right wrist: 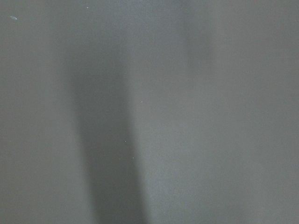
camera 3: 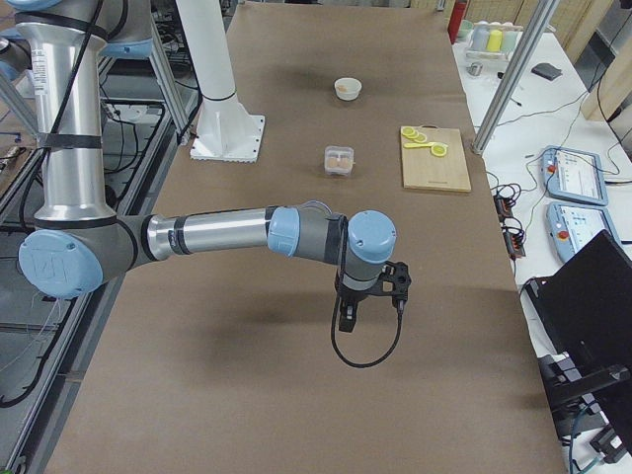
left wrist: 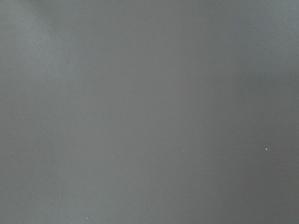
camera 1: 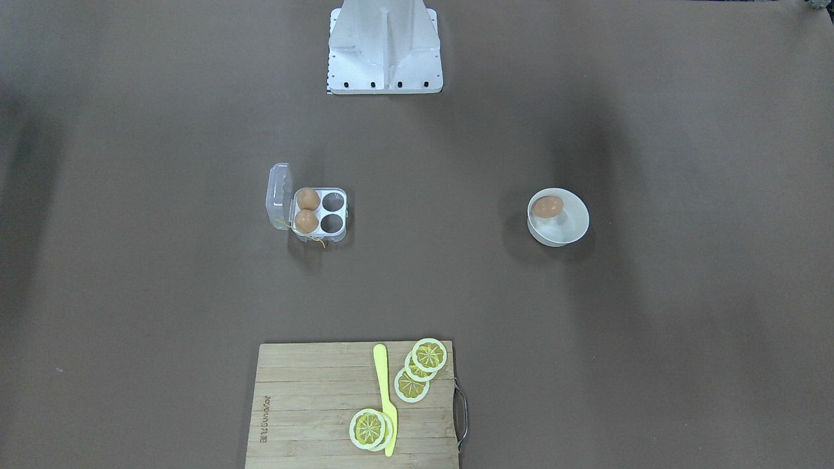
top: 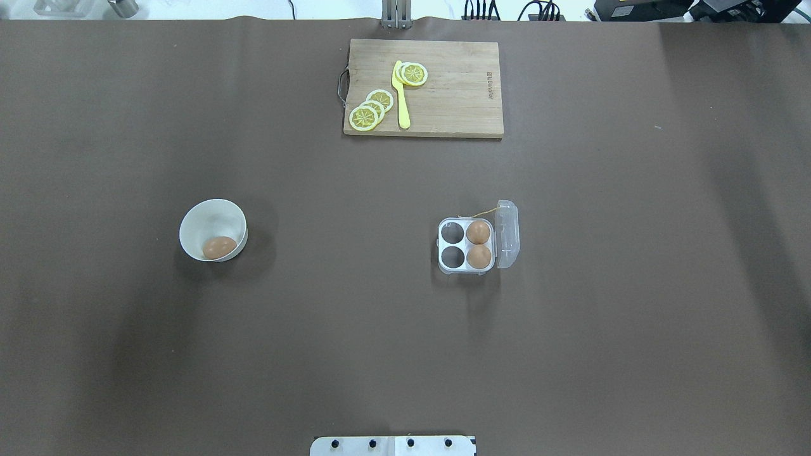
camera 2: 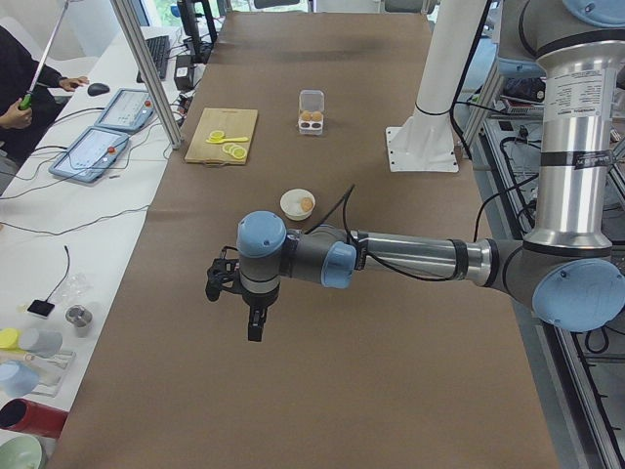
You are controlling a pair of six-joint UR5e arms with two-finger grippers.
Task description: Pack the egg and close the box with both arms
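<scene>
The egg sits in the bowl, the box open — whether left gripper or right gripper is spread, I cannot tell.

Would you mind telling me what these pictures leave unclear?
- The left gripper and right gripper: only in the side views, small; open or shut unclear.
- Wrist views: only blurred table, neither egg nor box.
- The lid clasp: clear plastic, too small in every view.
- Overhead and front views: neither gripper is in frame.

The egg is tan-brown, its bowl white, the box clear with yellow string, the counter dull brown.
</scene>
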